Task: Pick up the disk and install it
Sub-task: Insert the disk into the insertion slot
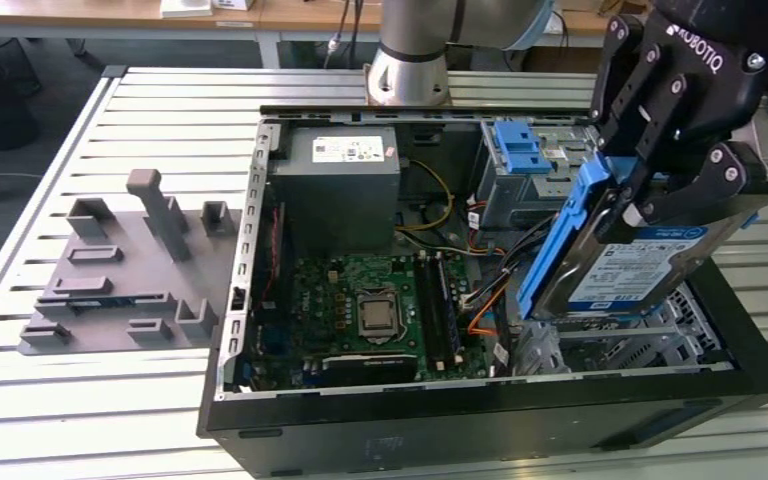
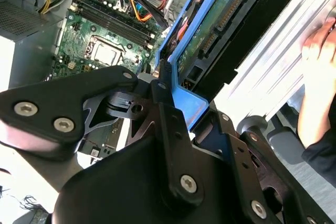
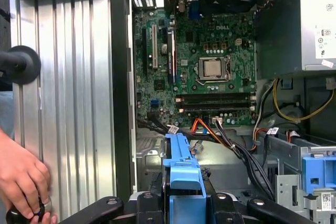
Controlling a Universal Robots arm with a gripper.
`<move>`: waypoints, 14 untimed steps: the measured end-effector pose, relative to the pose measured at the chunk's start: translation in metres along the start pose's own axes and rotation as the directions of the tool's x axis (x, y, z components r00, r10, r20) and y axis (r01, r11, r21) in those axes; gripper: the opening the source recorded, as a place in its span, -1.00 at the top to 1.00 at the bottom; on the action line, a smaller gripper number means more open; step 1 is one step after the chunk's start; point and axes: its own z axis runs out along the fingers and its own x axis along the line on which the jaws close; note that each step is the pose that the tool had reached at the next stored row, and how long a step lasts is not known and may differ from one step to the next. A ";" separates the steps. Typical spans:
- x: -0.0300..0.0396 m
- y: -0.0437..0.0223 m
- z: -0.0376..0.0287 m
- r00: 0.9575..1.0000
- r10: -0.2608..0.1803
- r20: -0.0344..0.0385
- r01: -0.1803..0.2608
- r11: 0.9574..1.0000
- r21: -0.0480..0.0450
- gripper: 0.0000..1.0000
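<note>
Over the case (image 1: 491, 425), blue-framed white-labelled disk (image 1: 628, 272)

Noted on the disk (image 1: 635, 268) a silver metal casing of dull sheen, a glossy white-and-blue paper label, and a smooth blue plastic carrier frame around the edges. Found the gripper (image 1: 644, 205) in black matt finish (metal or plastic, cannot tell) with bright metal screw heads. Recorded the table (image 1: 157, 110) as ribbed pale metal slats, satin finish. Logged the fixture block (image 1: 104, 290) as grey matt plastic. Observed the computer case (image 1: 491, 435) black and matt outside, bare grey sheet metal inside. Power supply (image 1: 344, 195) in dull grey metal with a white paper sticker. Motherboard (image 1: 371, 310) green, lightly glossy.
</note>
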 end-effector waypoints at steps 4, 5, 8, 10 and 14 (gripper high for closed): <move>-0.0004 -0.0074 0.0006 1.000 0.000 0.000 0.000 1.000 0.000 0.27; -0.0005 -0.0097 0.0008 1.000 0.000 0.000 0.000 1.000 0.000 0.27; -0.0008 -0.0170 0.0015 1.000 0.000 0.000 0.000 1.000 0.000 0.27; -0.0010 -0.0211 0.0020 1.000 0.000 0.000 0.000 1.000 0.000 0.27; -0.0012 -0.0246 0.0026 1.000 0.000 0.000 0.000 1.000 0.000 0.27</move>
